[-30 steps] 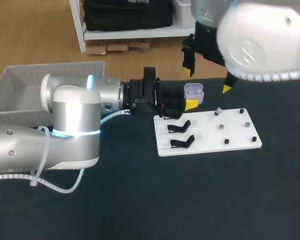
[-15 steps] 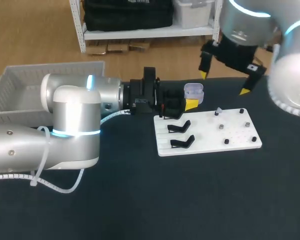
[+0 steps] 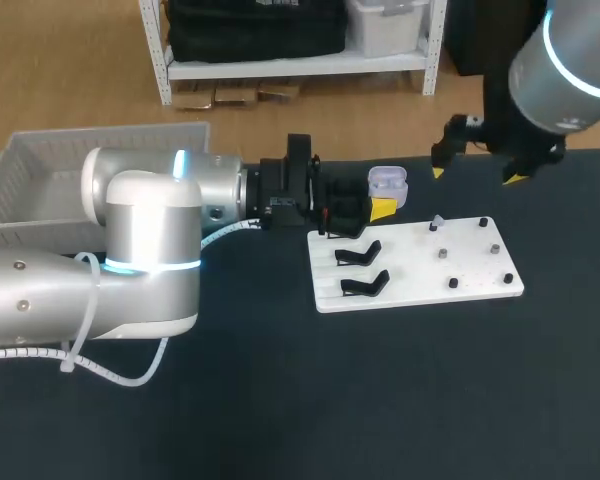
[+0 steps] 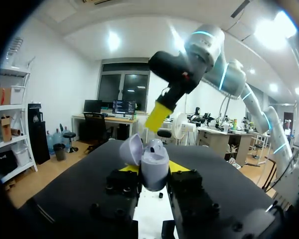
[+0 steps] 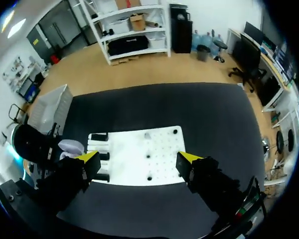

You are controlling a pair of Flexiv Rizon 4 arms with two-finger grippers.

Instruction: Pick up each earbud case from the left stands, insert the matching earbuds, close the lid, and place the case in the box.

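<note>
Arms of a two-armed robot reach over a dark table (image 3: 280, 400). The left arm (image 3: 140, 230) comes in from the left and lies level across the table. Its tool (image 4: 154, 169) is clamped on a pale earbud case (image 3: 387, 182): in the left wrist view both fingers press the case from either side, their yellow tips showing just beside it. The case's lid (image 4: 131, 149) stands hinged open. The case is held just past the far left corner of a white board (image 3: 410, 268) that lies flat on the table.

Three black stands (image 3: 360, 253) sit one in front of the other on the board's left part, close to the left tool. Small dark pegs (image 3: 443, 254) dot the board's right part.

The right arm (image 3: 560, 70) comes in from the upper right. Its tool (image 5: 139, 160) hangs above the table's far edge, to the right of the case and apart from it, fingers spread wide with nothing between them. One of its yellow fingertips (image 4: 159, 112) shows beyond the case in the left wrist view.

A white basket (image 3: 40, 180) stands at the table's far left.
</note>
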